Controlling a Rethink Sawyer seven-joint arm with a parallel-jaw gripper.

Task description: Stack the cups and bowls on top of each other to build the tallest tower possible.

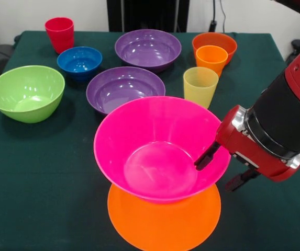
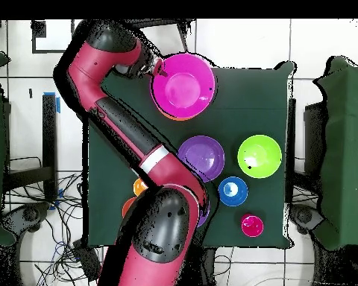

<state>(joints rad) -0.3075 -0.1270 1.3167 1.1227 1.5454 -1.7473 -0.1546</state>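
Note:
My gripper is half open at the right rim of the large pink bowl, one finger inside the bowl and one outside. The pink bowl is upright and slightly tilted, right over the large orange plate at the table's near edge; I cannot tell whether they touch. The overhead view shows the pink bowl with the gripper at its rim. Two purple bowls, a lime green bowl and a small blue bowl stand apart.
A red cup stands at the far left. A translucent yellow cup stands just behind the pink bowl. An orange-yellow cup stands against the small red-orange bowl. The arm comes in from the right.

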